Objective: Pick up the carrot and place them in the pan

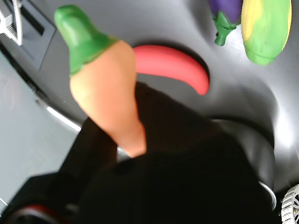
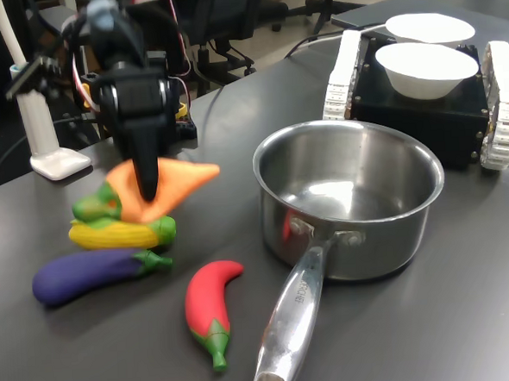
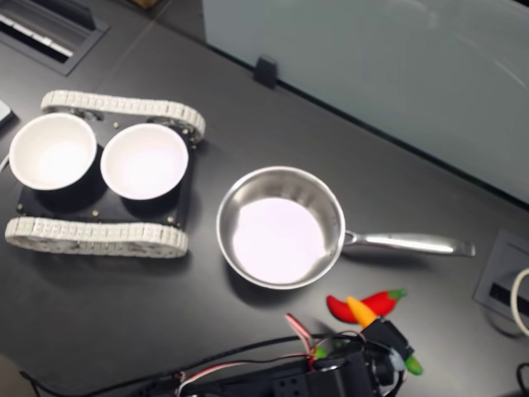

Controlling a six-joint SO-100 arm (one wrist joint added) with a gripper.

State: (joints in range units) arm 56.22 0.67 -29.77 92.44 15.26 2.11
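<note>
The claw [image 2: 148,181] pinches the carrot [image 2: 163,186], one black finger pressed across the orange body, and holds it off the dark tabletop [image 2: 393,329], above the corn [image 2: 119,234] in the first exterior view. The carrot's long axis lies near level there: green stem end toward the first exterior view's left, orange tip toward the right, aimed at the pan [image 2: 350,193]. In the wrist view the carrot [image 1: 105,88] runs lengthwise out from the black claw body, green end farthest from the camera, with the chili [image 1: 175,65] on the tabletop below it and the eggplant [image 1: 224,18] and corn [image 1: 266,28] off to one side.

The pan stands upright and empty at the middle of the tabletop, its long handle [image 2: 289,326] reaching toward the near edge in the first exterior view. Bare tabletop lies between the carrot's tip and the pan's rim. The eggplant [image 2: 91,274] lies near the corn on its near side, and the chili [image 2: 211,305] lies between the eggplant and the handle. Beyond the pan, two white bowls [image 2: 426,68] sit on a black tracked base [image 2: 431,115]. In the second exterior view the orange tip [image 3: 359,311] shows just past the pan [image 3: 281,227], on the near side of the handle.
</note>
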